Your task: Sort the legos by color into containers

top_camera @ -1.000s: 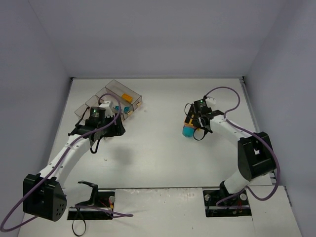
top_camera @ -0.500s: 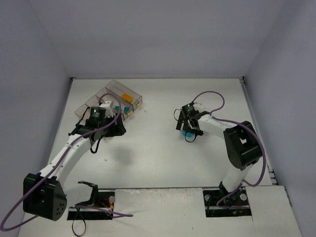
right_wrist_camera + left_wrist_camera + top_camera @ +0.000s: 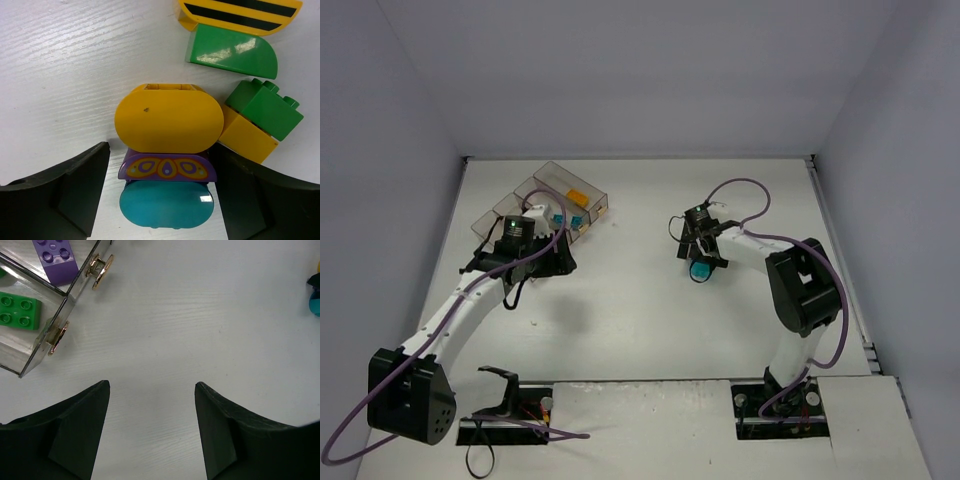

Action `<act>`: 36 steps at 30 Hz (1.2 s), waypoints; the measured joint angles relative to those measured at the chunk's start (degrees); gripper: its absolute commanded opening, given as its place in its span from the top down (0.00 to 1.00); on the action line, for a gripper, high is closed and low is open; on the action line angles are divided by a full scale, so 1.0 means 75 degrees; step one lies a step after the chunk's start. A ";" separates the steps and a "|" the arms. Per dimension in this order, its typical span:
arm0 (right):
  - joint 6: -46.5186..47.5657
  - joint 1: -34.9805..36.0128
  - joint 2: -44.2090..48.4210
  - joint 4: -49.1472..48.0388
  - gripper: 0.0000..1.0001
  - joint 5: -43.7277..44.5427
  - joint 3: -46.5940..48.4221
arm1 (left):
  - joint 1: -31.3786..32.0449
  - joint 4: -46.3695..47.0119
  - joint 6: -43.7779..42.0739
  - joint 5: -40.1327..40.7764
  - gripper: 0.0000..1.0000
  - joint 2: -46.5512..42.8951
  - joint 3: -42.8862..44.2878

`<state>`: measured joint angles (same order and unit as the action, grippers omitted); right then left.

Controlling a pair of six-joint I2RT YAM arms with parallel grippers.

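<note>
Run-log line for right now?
left gripper: open, empty, near containers | right gripper: open, straddling yellow-purple-cyan lego stack

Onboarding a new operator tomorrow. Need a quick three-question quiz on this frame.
1. True or false: the left gripper is shut on a brick.
2. At the right gripper, which piece sits between the yellow rounded brick and the cyan rounded brick? A green, B purple, C orange.
3. In the containers, what colour is the brick in the bin beside the purple brick?
Key: 1 false, open and empty; 2 B, purple piece; 3 green brick.
</note>
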<state>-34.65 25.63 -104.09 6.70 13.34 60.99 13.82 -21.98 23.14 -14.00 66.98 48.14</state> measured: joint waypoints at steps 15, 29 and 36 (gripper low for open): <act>0.1017 0.0507 0.0583 -0.0624 1.00 0.0111 -0.0679 | 0.0000 0.0009 0.0023 -0.0463 0.37 0.0137 0.0020; 0.3722 0.1999 0.4989 -0.2419 1.00 -0.1941 -0.2535 | 0.0134 0.0114 0.1215 -0.3177 0.29 0.0589 0.2069; 0.4051 0.2095 0.5362 -0.2404 1.00 -0.2664 -0.2579 | 0.1090 0.0586 0.2189 -0.3564 0.27 0.1451 0.2331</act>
<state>-4.27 41.34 -63.88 -11.33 -6.63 41.65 22.00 -17.58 39.55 -40.73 77.87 65.63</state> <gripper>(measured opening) 0.607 0.733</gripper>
